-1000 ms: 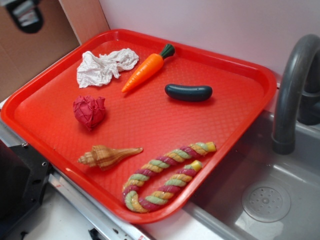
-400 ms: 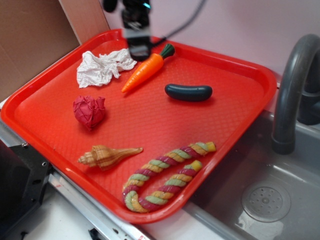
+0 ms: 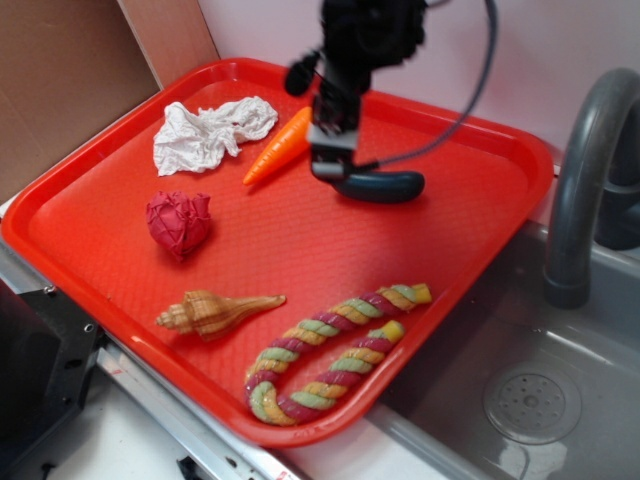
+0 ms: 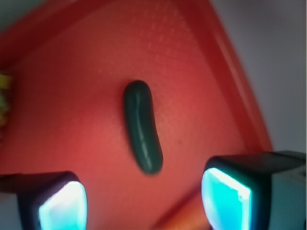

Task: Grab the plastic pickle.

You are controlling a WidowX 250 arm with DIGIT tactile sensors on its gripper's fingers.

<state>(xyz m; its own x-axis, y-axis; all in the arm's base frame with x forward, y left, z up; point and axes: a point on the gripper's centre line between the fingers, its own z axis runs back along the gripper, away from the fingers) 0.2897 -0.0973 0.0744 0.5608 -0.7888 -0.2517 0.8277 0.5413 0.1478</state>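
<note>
The plastic pickle [image 3: 385, 186] lies on its side in the upper centre-right of the exterior frame, on the bare floor of the red tray [image 3: 300, 250], apart from every other toy. In the wrist view the plastic pickle [image 4: 142, 125] runs nearly vertically through mid-frame, its lower end reaching toward the gap between the two lit fingers [image 4: 62, 206].

The gripper [image 3: 335, 165] hangs at the pickle's left end, well above it; it does not touch it. Its jaws stand spread and hold nothing, with red tray visible between them in the wrist view.

Change: one second ago no arm stood over the tray; 0.4 s ago the gripper was over the upper left, near the white crumpled paper [image 3: 205, 132] and the carrot [image 3: 280, 148]; it has now travelled rightward to the pickle. The pickle itself has not shifted. Judged from this, the approach is still under way, while the closing of the jaws is not yet done; the pickle appears to lie ahead of the fingers, so a further descent seems needed.

Elsewhere on the tray: a red crumpled ball [image 3: 179, 222] at left, a seashell [image 3: 212, 311] at lower left, a braided rope [image 3: 335, 350] at lower centre. A grey faucet [image 3: 585, 180] stands at right.
</note>
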